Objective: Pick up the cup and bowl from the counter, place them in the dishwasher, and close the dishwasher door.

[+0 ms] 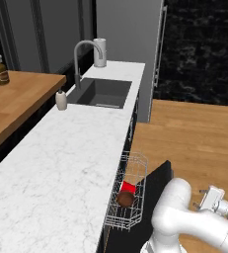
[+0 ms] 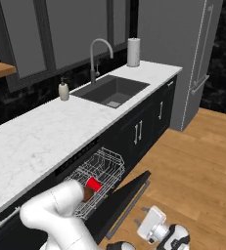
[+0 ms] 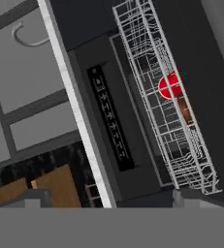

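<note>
The red cup [image 1: 129, 187] [image 2: 93, 183] [image 3: 170, 85] sits in the dishwasher's pulled-out wire rack [image 1: 135, 168] [image 2: 107, 163] [image 3: 147, 53]. The brown bowl [image 1: 125, 198] [image 3: 185, 109] lies right beside it in the same rack; in the right base view my arm hides most of it. The black dishwasher door [image 1: 159, 182] [image 2: 129, 200] hangs open, tilted down below the rack. My gripper [image 1: 202, 199] [image 2: 140, 220] [image 3: 108, 198] is low over the wooden floor, past the door's free edge, open and empty, looking at the dishwasher front. The white counter [image 1: 61, 163] [image 2: 31, 141] runs above.
A sink [image 1: 103, 94] [image 2: 112, 90] with a tap is set in the counter, a soap bottle [image 1: 61, 100] [image 2: 63, 91] beside it and a white paper towel roll [image 1: 99, 52] [image 2: 133, 52] behind. Dark cabinets [image 2: 144, 127] and a tall grey fridge [image 2: 192, 58] stand further along. Wooden floor [image 1: 194, 133] lies to the right.
</note>
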Available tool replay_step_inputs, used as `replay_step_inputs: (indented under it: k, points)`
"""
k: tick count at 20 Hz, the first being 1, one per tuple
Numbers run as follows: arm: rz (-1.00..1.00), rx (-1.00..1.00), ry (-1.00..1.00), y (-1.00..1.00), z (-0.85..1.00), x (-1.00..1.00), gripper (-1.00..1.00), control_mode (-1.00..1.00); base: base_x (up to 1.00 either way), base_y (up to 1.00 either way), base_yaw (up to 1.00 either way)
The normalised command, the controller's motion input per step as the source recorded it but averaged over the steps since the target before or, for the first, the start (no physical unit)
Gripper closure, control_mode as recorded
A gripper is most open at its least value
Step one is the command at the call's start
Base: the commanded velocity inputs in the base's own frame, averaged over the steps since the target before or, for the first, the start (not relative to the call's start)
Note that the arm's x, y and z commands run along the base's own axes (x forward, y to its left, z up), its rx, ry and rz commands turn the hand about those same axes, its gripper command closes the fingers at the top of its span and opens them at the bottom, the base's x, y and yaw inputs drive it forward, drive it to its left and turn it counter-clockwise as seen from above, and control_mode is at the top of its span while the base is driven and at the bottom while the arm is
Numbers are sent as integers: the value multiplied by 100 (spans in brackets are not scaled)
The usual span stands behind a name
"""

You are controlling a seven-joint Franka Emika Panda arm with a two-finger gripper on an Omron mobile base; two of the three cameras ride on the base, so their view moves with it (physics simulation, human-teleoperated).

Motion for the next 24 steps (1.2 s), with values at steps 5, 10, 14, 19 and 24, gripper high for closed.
replay_step_inputs:
  k: [5,10,14,19,24]
  points:
    - [9,7,0,-6,-100,82,-100,-100,0,0,0]
    - [1,0,1,-21,-100,42,-100,-100,0,0,0]
    - [0,0,1,-38,-100,15,-100,-100,0,0,0]
    - [1,0,1,-31,-100,25,-100,-100,0,0,0]
    - [10,0,-3,-11,-100,38,-100,-100,0,0,0]
